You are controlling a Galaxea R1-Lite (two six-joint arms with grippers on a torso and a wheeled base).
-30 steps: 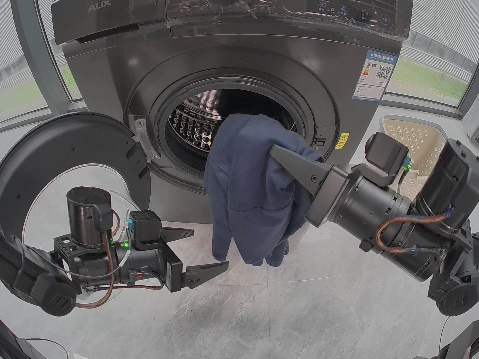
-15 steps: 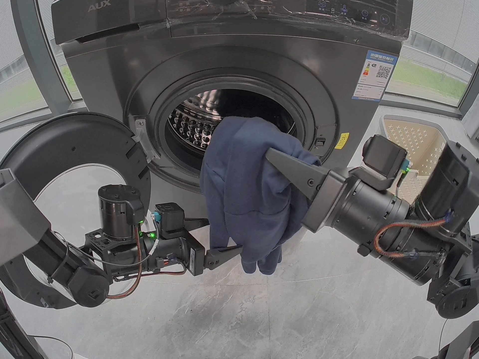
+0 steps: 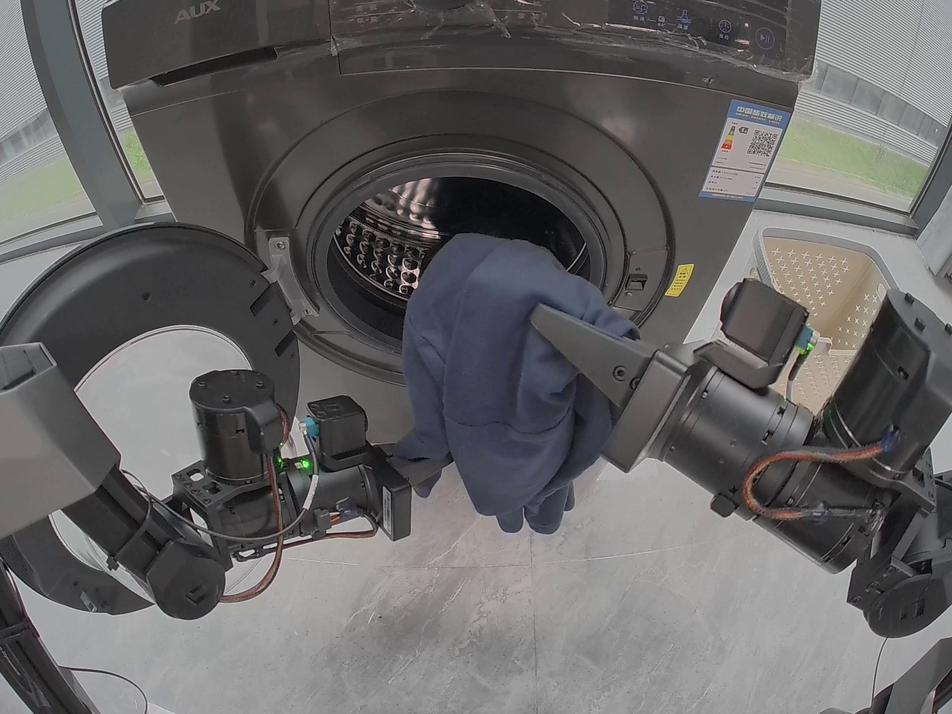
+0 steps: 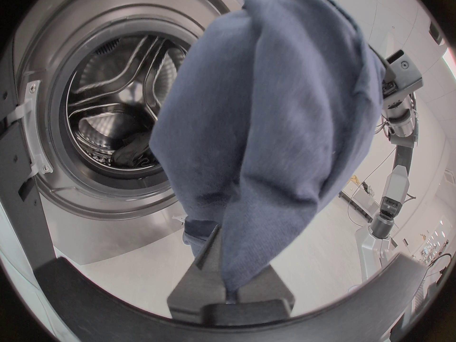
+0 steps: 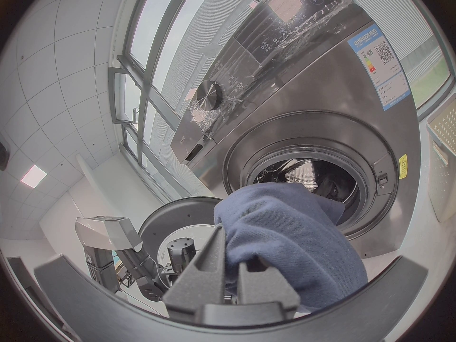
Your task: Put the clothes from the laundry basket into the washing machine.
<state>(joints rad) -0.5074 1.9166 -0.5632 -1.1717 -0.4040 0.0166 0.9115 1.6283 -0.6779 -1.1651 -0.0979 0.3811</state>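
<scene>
Blue garment [image 3: 496, 379]: hung just before the open mouth of the washing machine [image 3: 248, 151], not yet inside. Right claw [image 3: 545, 317] pinched its upper fold, and left claw [image 3: 424, 468] was pressed together on its lower hem. Risks, as judged: the dangling ends could catch on the door rim [image 3: 327, 280], or the cloth could drop to the floor [image 3: 555, 627] if a pinch slipped. Markings: blue-and-white label [image 3: 746, 151], small yellow sticker [image 3: 679, 280], maker's badge [image 3: 196, 14]; wording not transcribed.

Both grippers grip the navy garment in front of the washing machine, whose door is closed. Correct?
Not quite: the door is open, swung to the robot's left, as the head view shows. The left gripper and right gripper do both grip the navy garment before the washing machine.
</scene>
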